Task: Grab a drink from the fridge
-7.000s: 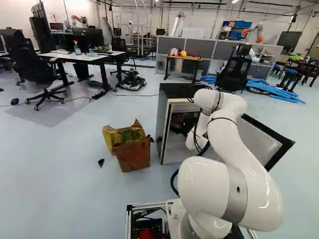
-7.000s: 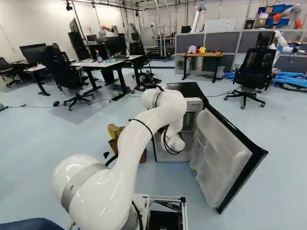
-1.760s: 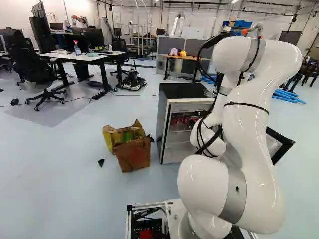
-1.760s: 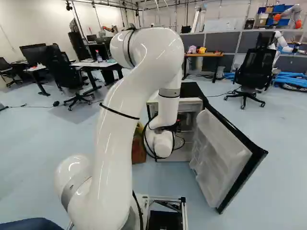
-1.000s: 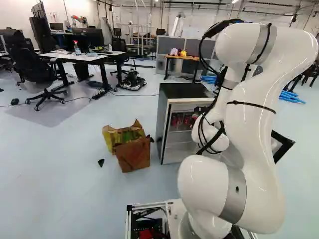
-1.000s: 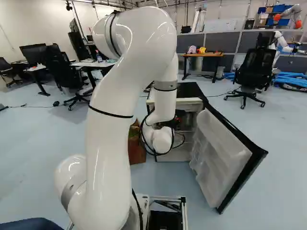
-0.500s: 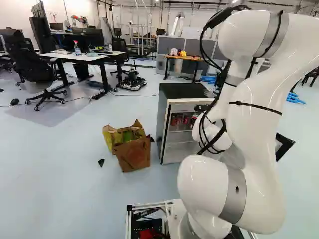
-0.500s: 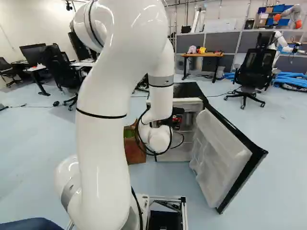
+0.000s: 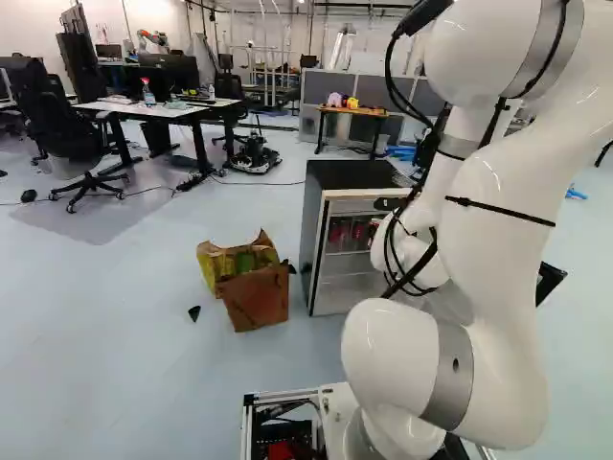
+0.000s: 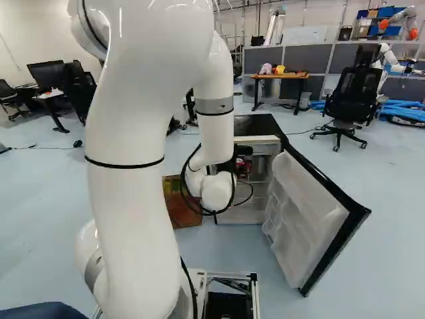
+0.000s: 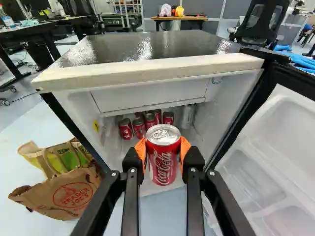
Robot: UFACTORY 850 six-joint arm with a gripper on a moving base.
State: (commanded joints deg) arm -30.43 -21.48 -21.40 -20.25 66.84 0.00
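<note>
My gripper [image 10: 244, 152] shows as a small dark part beside the white wrist, in front of the fridge [image 10: 255, 124] opening. In the wrist view the gripper [image 11: 163, 153] is shut on a red drink can [image 11: 163, 164], with an orange pad pressed to either side. The can is upright, its silver top showing. Behind it, inside the open fridge [image 11: 147, 73], several more red cans [image 11: 139, 127] stand on a shelf, partly hidden by the held can. One silver can [image 11: 187, 116] stands at their side.
The fridge door [image 10: 312, 219] hangs wide open, with clear bins inside it. Beside the fridge's other side, a brown paper bag [image 9: 257, 297] sits on the floor. Farther off are desks [image 9: 168, 109], office chairs [image 10: 352, 93] and another robot [image 10: 393, 61].
My arm has drawn back toward its base, its upper bend rising and swinging outward in both base views. The gripper has come back to the fridge opening with the can. The base and the fridge have stayed put.
</note>
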